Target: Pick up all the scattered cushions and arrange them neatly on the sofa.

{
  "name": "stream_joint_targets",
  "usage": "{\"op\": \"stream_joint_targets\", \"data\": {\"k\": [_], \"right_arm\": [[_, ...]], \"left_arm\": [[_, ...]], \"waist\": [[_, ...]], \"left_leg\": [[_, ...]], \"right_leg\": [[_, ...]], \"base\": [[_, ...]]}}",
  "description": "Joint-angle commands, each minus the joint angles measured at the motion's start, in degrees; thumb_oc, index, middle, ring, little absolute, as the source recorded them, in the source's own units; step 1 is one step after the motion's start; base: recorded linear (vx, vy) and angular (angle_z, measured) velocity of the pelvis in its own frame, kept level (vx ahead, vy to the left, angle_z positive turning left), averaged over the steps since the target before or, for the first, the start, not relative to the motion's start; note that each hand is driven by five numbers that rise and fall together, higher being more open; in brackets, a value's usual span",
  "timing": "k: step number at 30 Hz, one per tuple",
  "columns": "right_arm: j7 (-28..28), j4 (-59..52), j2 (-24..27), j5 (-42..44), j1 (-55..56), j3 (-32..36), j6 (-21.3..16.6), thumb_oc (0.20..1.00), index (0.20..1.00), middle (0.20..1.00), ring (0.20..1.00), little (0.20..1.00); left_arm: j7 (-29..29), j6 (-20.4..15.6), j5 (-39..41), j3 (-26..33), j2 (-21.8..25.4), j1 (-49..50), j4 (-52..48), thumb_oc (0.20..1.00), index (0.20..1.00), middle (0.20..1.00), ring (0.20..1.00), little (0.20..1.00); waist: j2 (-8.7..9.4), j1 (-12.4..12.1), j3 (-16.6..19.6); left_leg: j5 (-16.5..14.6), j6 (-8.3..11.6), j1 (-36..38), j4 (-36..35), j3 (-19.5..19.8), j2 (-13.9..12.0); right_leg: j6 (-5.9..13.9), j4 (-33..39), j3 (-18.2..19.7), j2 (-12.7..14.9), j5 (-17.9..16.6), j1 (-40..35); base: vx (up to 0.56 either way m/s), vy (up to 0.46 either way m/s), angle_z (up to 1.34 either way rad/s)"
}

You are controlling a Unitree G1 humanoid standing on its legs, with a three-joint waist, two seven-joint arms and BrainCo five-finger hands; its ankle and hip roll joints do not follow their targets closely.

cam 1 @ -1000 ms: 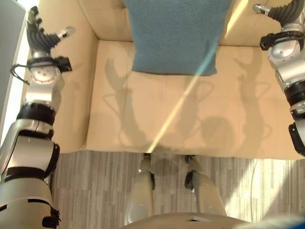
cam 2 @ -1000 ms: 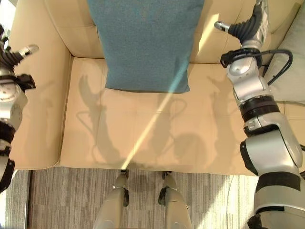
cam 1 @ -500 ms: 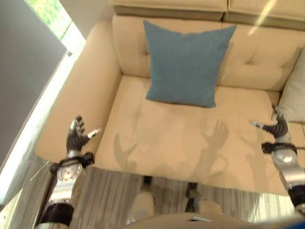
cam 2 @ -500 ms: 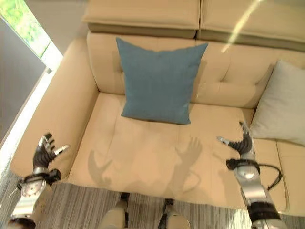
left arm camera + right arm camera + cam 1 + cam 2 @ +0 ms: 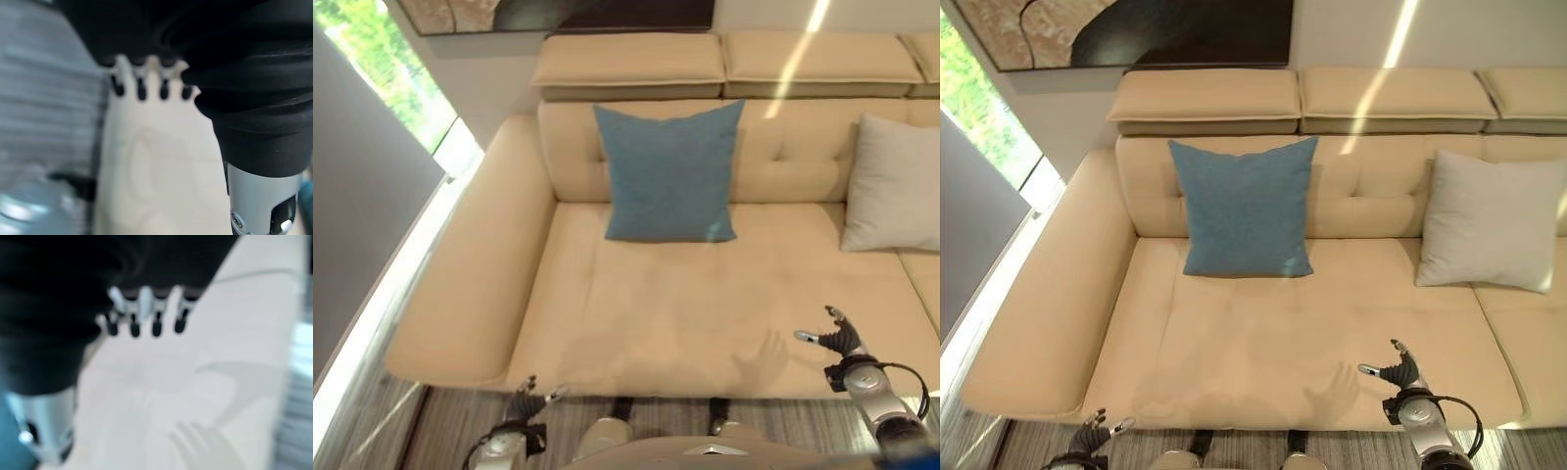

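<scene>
A blue cushion (image 5: 671, 172) leans upright against the backrest of the beige sofa (image 5: 636, 323), left of middle. A pale grey cushion (image 5: 1490, 219) leans against the backrest further right. My left hand (image 5: 521, 406) hangs low by the sofa's front edge, open with nothing in it; its fingers (image 5: 141, 88) point over the seat. My right hand (image 5: 1398, 374) hovers over the seat's front right part, open and empty, its fingers (image 5: 144, 316) spread above the beige seat.
The sofa's wide left armrest (image 5: 475, 284) borders a bright window strip and a grey wall. Striped grey flooring (image 5: 1028, 446) runs along the sofa's front. A dark framed picture (image 5: 1136, 29) hangs above the backrest.
The camera has pulled back and up, so more sofa and the grey cushion show. Both hands have dropped from beside the blue cushion to the seat's front edge.
</scene>
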State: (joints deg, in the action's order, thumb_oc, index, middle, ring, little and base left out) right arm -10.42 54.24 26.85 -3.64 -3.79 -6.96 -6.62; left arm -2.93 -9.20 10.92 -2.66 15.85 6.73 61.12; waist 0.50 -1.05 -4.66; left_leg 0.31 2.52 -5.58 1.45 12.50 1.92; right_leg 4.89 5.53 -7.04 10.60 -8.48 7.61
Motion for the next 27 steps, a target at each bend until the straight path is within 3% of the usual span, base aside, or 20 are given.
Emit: {"op": "stream_joint_targets", "data": {"k": [1,6,7,9,12,14,19,21,23,27], "right_arm": [[0.6,2.6,0.9,-0.9,-3.4,-0.9,0.8,1.000,1.000,1.000,1.000,1.000],[1.1,6.0,-1.1,-1.4,-2.5,-0.2,2.1,1.000,1.000,1.000,1.000,1.000],[0.6,6.9,-1.1,-1.3,-2.6,-0.2,1.9,1.000,1.000,1.000,1.000,1.000],[1.0,8.1,-1.3,-0.8,-1.9,-0.2,1.8,1.000,1.000,1.000,1.000,1.000],[1.1,10.6,-1.7,0.2,-1.5,-0.2,1.8,1.000,1.000,1.000,1.000,1.000],[0.9,11.8,-2.1,0.9,-1.5,0.3,2.1,1.000,1.000,1.000,1.000,1.000],[0.0,13.5,-2.0,3.0,-1.1,1.2,2.5,1.000,1.000,1.000,1.000,1.000],[-0.5,13.8,-1.9,3.6,-0.8,1.6,2.7,1.000,1.000,1.000,1.000,1.000],[-1.3,15.1,-1.8,3.5,-0.8,1.4,3.0,1.000,1.000,1.000,1.000,1.000],[-0.7,14.8,-2.1,3.2,-0.4,1.7,3.1,1.000,1.000,1.000,1.000,1.000]], "left_arm": [[0.4,-0.5,-5.5,-0.7,1.8,-1.9,1.6,1.000,1.000,1.000,1.000,1.000],[0.7,-0.1,-6.7,0.0,1.9,-1.7,5.4,1.000,1.000,1.000,1.000,1.000],[0.8,0.2,-7.0,0.0,2.6,-2.1,5.9,1.000,1.000,1.000,1.000,1.000],[0.9,0.6,-7.0,0.5,3.4,-1.6,6.1,1.000,1.000,1.000,1.000,1.000],[1.0,1.3,-6.7,2.0,4.0,0.0,7.3,1.000,1.000,1.000,1.000,1.000],[1.0,1.3,-6.4,1.8,3.8,0.4,7.2,1.000,1.000,1.000,1.000,1.000],[0.3,1.1,-4.7,1.2,2.2,-2.0,6.9,1.000,1.000,1.000,1.000,1.000],[0.1,1.2,-4.6,0.4,1.5,-2.6,6.9,1.000,1.000,1.000,1.000,1.000],[-0.2,1.0,-5.2,-2.3,0.1,-4.3,6.4,1.000,1.000,1.000,1.000,1.000],[-0.1,1.1,-6.1,-3.1,-0.4,-4.4,6.3,1.000,1.000,1.000,1.000,1.000]], "waist": [[-0.09,-1.5,-2.0],[-0.29,-1.8,-2.9],[-0.35,-2.2,-3.7],[-0.76,-3.1,-4.4],[-1.47,-4.9,-3.2],[-0.74,-6.0,-2.4],[0.42,-5.3,-2.0],[0.23,-5.1,-2.2],[0.29,-5.7,-2.6],[-0.59,-4.2,-1.5]], "left_leg": [[-6.3,0.29,2.5,2.3,0.1,-0.2],[-7.2,-1.51,1.8,4.5,-4.8,1.5],[-6.8,-1.90,0.6,5.8,-5.8,1.5],[-6.1,-2.40,0.0,6.2,-7.4,1.0],[-4.3,-3.22,0.2,3.9,-9.7,-0.4],[-3.5,-2.53,0.2,2.6,-10.3,-0.5],[-3.1,-0.31,-0.9,3.5,-11.4,-1.8],[-2.9,0.36,-0.7,3.8,-10.4,-2.4],[-3.0,1.62,-1.9,4.2,-0.9,0.1],[-3.8,0.34,0.2,1.7,0.3,0.9]], "right_leg": [[5.06,-2.7,-1.4,-0.9,1.9,-0.9],[6.90,-4.6,-1.5,2.5,-0.6,3.8],[6.71,-6.4,-3.6,3.0,0.4,4.4],[4.52,-11.5,-7.8,2.9,4.0,3.4],[2.82,-20.3,-12.1,1.7,9.1,1.4],[2.47,-17.4,-13.1,0.9,10.6,-1.7],[2.91,-8.0,-12.0,-1.7,9.0,-5.4],[2.74,-5.7,-11.1,-2.5,8.5,-6.6],[3.09,-3.2,-7.2,-3.3,6.8,-6.3],[4.03,-3.5,-4.1,-3.0,4.9,-4.6]], "base": [[-0.21,0.217,-0.78],[-0.23,0.119,-0.78],[-0.29,0.022,-0.65],[-0.24,0.005,-0.44],[-0.11,-0.007,-0.50],[-0.03,-0.140,-0.84],[-0.01,-0.198,-0.19],[-0.05,-0.081,0.00],[-0.13,-0.038,-0.48],[-0.07,0.084,-0.71]]}}
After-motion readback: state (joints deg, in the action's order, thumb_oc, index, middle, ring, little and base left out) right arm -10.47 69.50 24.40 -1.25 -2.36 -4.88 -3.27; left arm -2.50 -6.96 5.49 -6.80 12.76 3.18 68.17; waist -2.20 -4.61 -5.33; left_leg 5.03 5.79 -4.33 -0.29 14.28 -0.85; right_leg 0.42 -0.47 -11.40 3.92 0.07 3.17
